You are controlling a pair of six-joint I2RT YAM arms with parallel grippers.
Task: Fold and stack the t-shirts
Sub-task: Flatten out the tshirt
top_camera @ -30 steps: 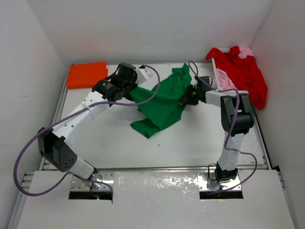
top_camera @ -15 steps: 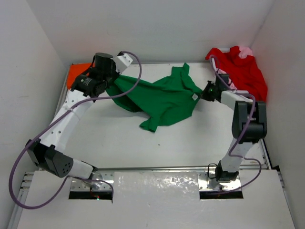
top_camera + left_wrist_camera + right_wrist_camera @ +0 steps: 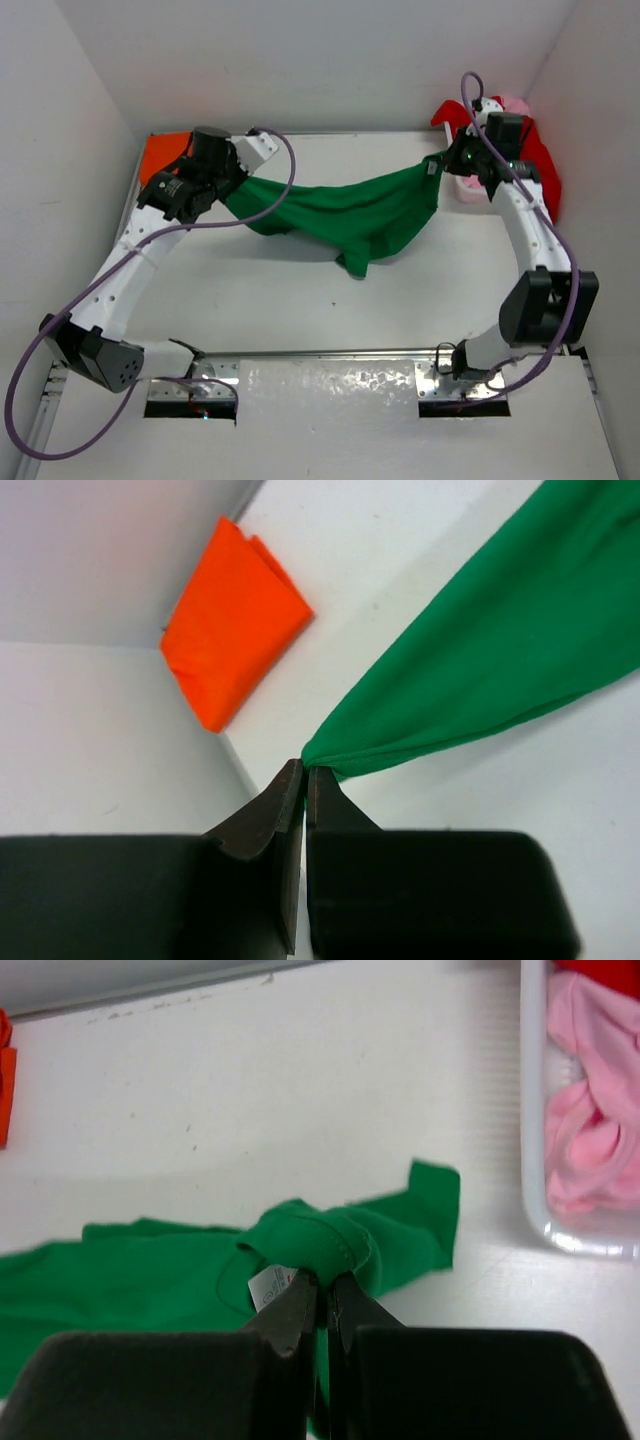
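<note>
Noting a green soft cloth short-sleeved t-shirt point(image 3: 350, 210) strung across the middle of the top view, sagging at centre, raised off the white table point(image 3: 300, 300) at both ends; contact of the lowest flap with the table: cannot tell. Left gripper point(image 3: 304, 770), upper left of the top view: clenched tight on a thin pinched tip of the green cloth. Right gripper point(image 3: 322, 1278), upper right: likewise clamped, on a bunched edge just beside the small white label, probably near the collar. Risks, as judged:

- Thin pinch at the left slipping free under any harder pull.
- Unmatched grab points (a tip at one end, a bunch at the other) giving a twisted lay-down and a crooked fold.
- Hanging lower flap tucking under on lowering.
- Right end, near the white plastic basket point(image 3: 533, 1080) at upper right, snagging the rim or dragging out the cloth heaped there.
- Left end brushing and disturbing the folded piece in the upper-left corner.

Count:

- T-shirts, four: one green, held in the air; one orange soft cloth t-shirt point(image 3: 230, 620), folded flat in the upper-left corner; one red soft cloth t-shirt point(image 3: 540, 175), crumpled over the basket; one light pink soft cloth t-shirt point(image 3: 590, 1150), crumpled inside it.
- Baskets, one.
- Grippers, two, both occupied.
</note>
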